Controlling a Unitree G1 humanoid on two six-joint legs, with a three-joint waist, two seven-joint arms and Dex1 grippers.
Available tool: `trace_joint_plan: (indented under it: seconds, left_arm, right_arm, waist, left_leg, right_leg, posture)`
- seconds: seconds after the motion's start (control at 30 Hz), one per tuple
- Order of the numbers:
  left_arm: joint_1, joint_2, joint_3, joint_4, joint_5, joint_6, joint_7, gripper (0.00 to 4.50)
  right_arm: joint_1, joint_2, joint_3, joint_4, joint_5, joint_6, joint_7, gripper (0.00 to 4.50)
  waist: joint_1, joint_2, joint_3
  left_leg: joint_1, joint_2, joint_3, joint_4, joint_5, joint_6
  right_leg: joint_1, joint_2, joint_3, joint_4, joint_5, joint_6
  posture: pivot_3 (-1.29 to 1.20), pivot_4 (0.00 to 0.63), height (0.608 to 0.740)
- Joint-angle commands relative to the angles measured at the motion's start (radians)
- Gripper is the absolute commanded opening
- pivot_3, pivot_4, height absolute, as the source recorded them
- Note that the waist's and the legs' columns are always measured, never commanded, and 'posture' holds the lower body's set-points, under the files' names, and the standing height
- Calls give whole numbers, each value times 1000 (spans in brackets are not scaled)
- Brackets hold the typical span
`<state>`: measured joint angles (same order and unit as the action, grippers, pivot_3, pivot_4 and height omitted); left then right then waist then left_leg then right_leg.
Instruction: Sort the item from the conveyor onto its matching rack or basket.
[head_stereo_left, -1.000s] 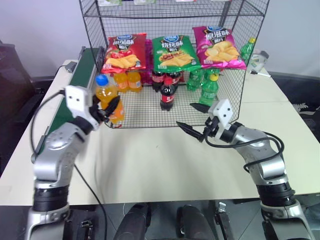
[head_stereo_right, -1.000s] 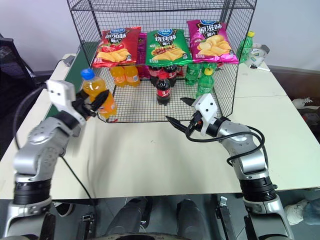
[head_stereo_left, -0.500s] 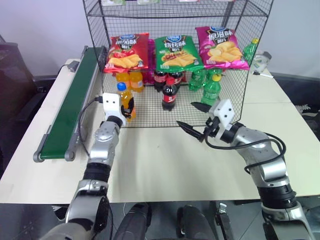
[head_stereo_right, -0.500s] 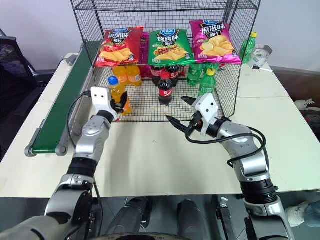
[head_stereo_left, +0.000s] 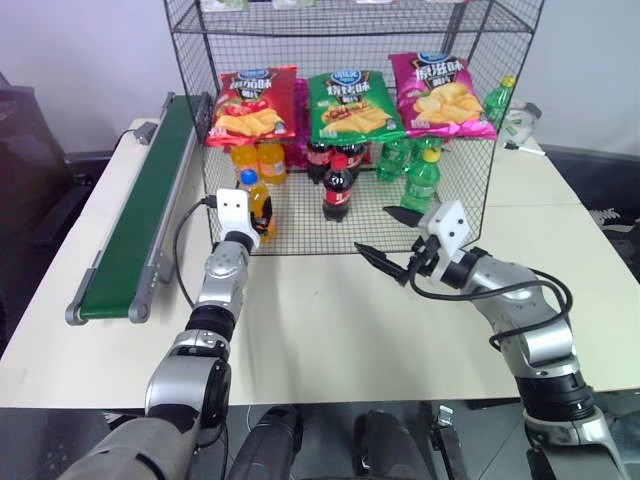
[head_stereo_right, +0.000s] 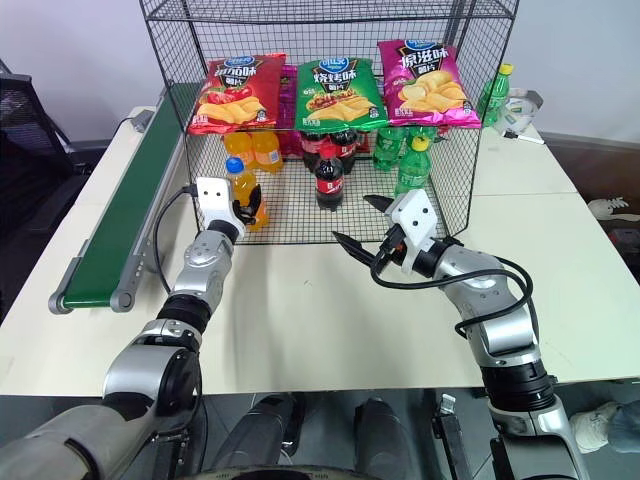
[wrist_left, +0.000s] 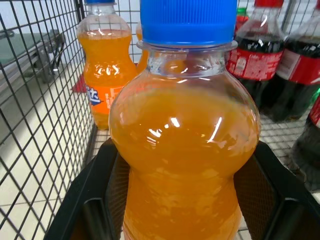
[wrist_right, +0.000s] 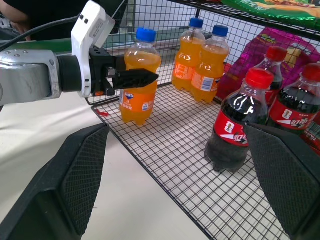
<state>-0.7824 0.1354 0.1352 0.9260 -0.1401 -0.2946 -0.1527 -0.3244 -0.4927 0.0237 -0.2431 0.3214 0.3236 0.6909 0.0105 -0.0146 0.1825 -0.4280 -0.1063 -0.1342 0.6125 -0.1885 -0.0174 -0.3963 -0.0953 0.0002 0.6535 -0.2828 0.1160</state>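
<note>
Orange soda bottle (wrist_right: 139, 75) is standing on the bottom wire tier of the black rack (head_stereo_left: 470, 150), near the front left corner, just in front of the two other orange sodas (wrist_right: 202, 60) at the back. So it's off the green conveyor (head_stereo_left: 140, 215) and basically where it belongs; I'd call the sort nearly finished.

What's left: the left end effector (wrist_right: 131, 78) hasn't backed away. In the right wrist view its black fingers (wrist_right: 137, 78) sit either side of the bottle at shoulder height, and the left wrist view shows a bit of daylight between the pads and the plastic, so it looks spread apart and no longer squeezing. The bottle seems to stand on its own. Left arm is stretched forward, roughly level, reaching into the shelf opening.

Right end effector (head_stereo_left: 385, 238) hangs over the counter (head_stereo_left: 330, 320) in front of the rack, wide open, holding nothing.
</note>
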Motion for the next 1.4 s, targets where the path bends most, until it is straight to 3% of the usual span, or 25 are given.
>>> trace_joint_plan:
  seconds: [0.03, 0.37, 0.77, 0.87, 0.97, 1.13, 1.4]
  left_arm:
    - [-24, 4, 14, -31, -5, -29, -10, 4482]
    - [75, 6, 7, -225, -20, 14, -49, 4482]
    - [318, 56, -9, -780, -24, 290, -44, 4482]
    - [397, 161, -17, -979, -78, 543, -130, 4482]
    - [460, 259, 17, -1117, -157, 683, -211, 4482]
    - [547, 403, 104, -1221, -224, 788, -296, 4482]
    - [656, 493, 206, -1258, -302, 837, -381, 4482]
  right_arm:
    - [-8, -5, -20, -51, 11, -3, -2, 4500]
    - [-8, -8, -20, -54, 12, 0, -1, 4500]
    - [-11, -15, -24, -48, 15, 2, 5, 4500]
    - [-9, -22, -27, -47, 14, 3, 9, 4500]
    - [-5, -35, -37, -39, 15, 0, 17, 4500]
    - [-4, -53, -46, -23, 17, -8, 29, 4500]
    - [-4, -48, -40, -18, 14, -8, 38, 4500]
  waist:
    - [0, 0, 0]
    - [-3, 0, 0]
    - [-1, 0, 0]
    - [-4, 1, 0]
    - [-8, 1, 0]
    - [-6, 1, -1]
    - [-1, 1, -1]
  left_leg:
    - [0, 0, 0, 0, 0, 0]
    - [0, 0, 0, 0, 0, 0]
    - [0, 0, 0, 0, 0, 0]
    - [1, 0, 0, 0, 0, 0]
    - [1, 1, 0, -1, 0, 0]
    - [1, 1, 0, -1, 0, 0]
    - [1, 1, 0, -1, 0, 0]
  right_leg:
    - [0, 0, 0, 0, 0, 0]
    - [0, 0, 0, 1, 0, 0]
    - [0, 0, 1, 1, 0, 0]
    - [0, 0, 1, 2, 0, 0]
    - [-1, 0, 1, 2, 0, 0]
    - [-1, -1, 1, 2, 0, -1]
    - [-1, -2, 2, 1, -1, -3]
  posture:
    - [0, 150, 740]
    - [0, 150, 740]
    - [0, 150, 740]
    - [0, 150, 740]
    - [0, 150, 740]
    - [0, 150, 740]
    - [0, 150, 740]
